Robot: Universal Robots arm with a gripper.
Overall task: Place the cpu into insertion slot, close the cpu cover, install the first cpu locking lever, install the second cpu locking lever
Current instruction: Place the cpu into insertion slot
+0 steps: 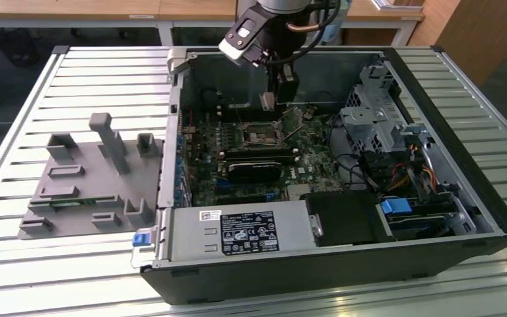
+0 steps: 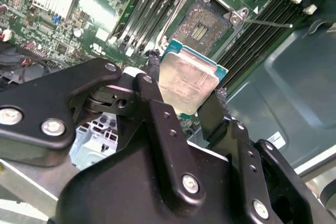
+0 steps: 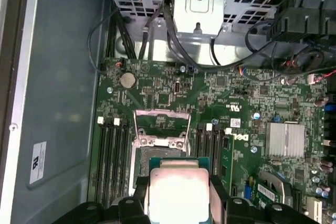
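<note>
Gripper (image 1: pixel 269 99) pinches the cpu (image 1: pixel 268 102) over the motherboard.
Exterior view: the insertion slot (image 1: pixel 260 135) lies below the gripper, apart from the chip. Second wrist view: its fingers (image 2: pixel 210 114) clamp the cpu's opposite edges. First wrist view: the cpu cover (image 3: pixel 161 124) stands open beyond the fingertips.

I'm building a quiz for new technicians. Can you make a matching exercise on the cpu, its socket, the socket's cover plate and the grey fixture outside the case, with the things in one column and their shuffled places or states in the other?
Things
1. silvery-beige square cpu
2. square black insertion slot
3. silver-grey metal-frame cpu cover
4. grey plastic fixture tray

Places or states
A. swung up, off the socket
B. on the white slatted table, at the exterior view's left of the black computer case
C. gripped by the black end effector
D. uncovered and empty

Pairs: 1-C, 2-D, 3-A, 4-B
</note>
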